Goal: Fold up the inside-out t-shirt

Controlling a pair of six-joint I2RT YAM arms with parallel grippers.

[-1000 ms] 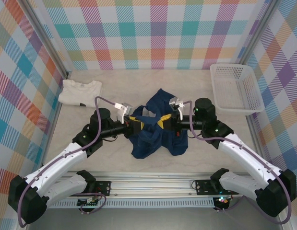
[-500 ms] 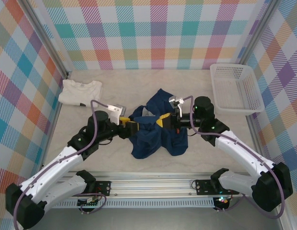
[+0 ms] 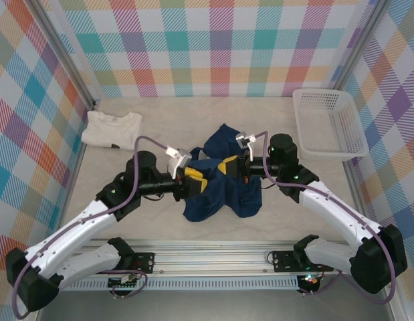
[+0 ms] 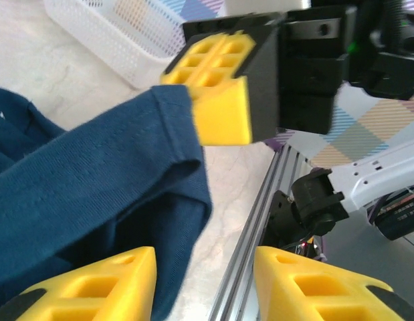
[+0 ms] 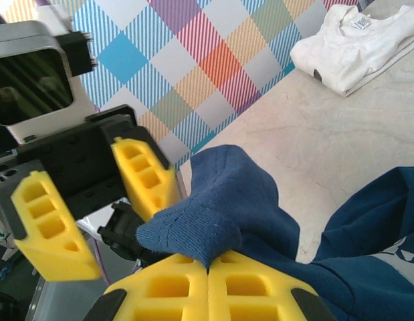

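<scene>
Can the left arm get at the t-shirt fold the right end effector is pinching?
Probably yes: the open left end effector faces the navy t-shirt fold held in the shut right end effector, with nothing between them.

table (image 3: 260,114): pale marbled | centre: navy t-shirt (image 3: 220,197), crumpled | far-left: cream folded shirt (image 3: 112,128) | far-right: white basket (image 3: 327,124)

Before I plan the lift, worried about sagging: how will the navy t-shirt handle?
Probably floppy: the t-shirt lies crumpled and droops where the right gripper pinches it. Likely light, since that pinch holds a fold up. Pushed, it would probably bunch.
</scene>
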